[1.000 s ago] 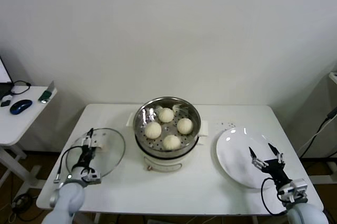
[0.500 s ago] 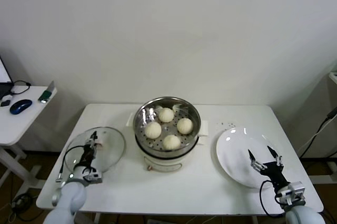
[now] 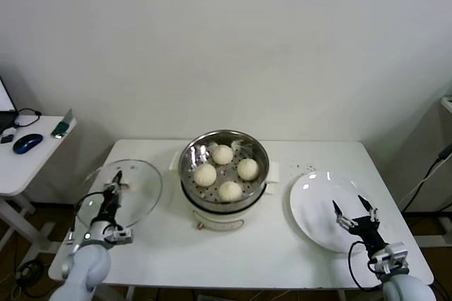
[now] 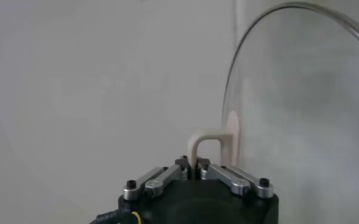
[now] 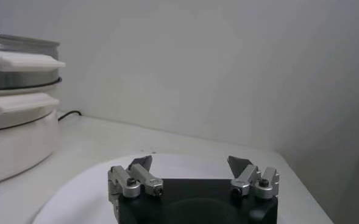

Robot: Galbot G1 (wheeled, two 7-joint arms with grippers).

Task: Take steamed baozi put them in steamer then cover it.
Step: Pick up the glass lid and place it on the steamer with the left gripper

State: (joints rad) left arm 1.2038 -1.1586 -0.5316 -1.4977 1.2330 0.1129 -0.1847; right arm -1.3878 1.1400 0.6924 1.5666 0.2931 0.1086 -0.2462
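Left hand (image 3: pixel 111 198) was clamped on the cream handle (image 4: pixel 211 143) of the glass lid (image 3: pixel 121 191), lid tilted up off the bench (image 3: pixel 268 244) at the near left corner. Right hand (image 3: pixel 357 214) hung over the white plate (image 3: pixel 318 195), fingers spread, holding nothing. Farther in, between the two hands, the steel pot (image 3: pixel 224 168) sat uncovered with four buns (image 3: pixel 224 172) on its tray.

Lab/office room: bare white wall (image 3: pixel 233 39), white table (image 3: pixel 282 244), side desk (image 3: pixel 28 163) w/ computer mouse (image 3: pixel 27 143).
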